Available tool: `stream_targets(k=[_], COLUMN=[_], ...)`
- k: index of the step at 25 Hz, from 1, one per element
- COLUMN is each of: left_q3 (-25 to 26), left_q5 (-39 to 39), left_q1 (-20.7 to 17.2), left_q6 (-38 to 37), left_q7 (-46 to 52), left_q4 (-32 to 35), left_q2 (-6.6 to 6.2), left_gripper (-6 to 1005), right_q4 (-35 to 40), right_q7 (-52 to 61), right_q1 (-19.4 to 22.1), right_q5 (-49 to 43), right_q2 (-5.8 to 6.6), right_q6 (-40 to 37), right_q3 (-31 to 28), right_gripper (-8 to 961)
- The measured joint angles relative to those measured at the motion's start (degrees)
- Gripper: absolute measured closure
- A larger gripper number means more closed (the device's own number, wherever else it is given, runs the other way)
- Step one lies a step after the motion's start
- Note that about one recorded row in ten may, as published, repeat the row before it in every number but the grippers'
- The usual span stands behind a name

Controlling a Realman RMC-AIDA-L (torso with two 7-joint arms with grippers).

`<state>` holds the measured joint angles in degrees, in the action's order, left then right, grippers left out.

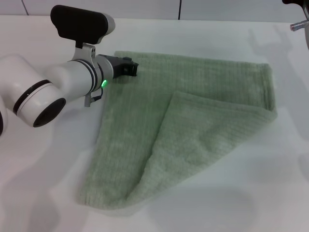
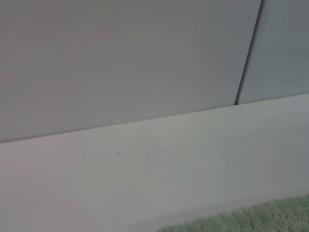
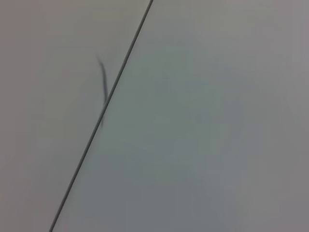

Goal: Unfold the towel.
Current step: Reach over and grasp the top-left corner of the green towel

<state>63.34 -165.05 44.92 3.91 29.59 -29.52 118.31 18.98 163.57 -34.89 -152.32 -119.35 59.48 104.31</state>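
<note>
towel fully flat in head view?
No: the towel has a corner flap doubled over its middle, and the left gripper sits at its far left corner.

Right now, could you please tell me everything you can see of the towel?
The towel is pale sage-green terry cloth with a fine ribbed texture and hemmed edges. It lies flat on the white table, still partly folded: one corner is turned over the middle as a triangular flap, its tip pointing toward the far left. The left gripper is at its far left corner; the fingers are too hidden to judge. The left wrist view shows only a strip of its edge.
</note>
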Motion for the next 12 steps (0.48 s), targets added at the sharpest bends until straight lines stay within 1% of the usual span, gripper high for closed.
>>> stream_targets(k=[12], left_q3=[-0.05], left_q5=[-0.11], left_q1=[1.06], left_q6=[0.81], left_q7=[-0.14], left_q4=[1.27], left_q2=[0.17], left_gripper=[1001], right_q4=[0.28], right_q7=[0.05], right_q1=[-0.44], right_q5=[0.09], right_q2=[-0.01], right_q6=[-1.40], right_q3=[0.46], right_gripper=[193])
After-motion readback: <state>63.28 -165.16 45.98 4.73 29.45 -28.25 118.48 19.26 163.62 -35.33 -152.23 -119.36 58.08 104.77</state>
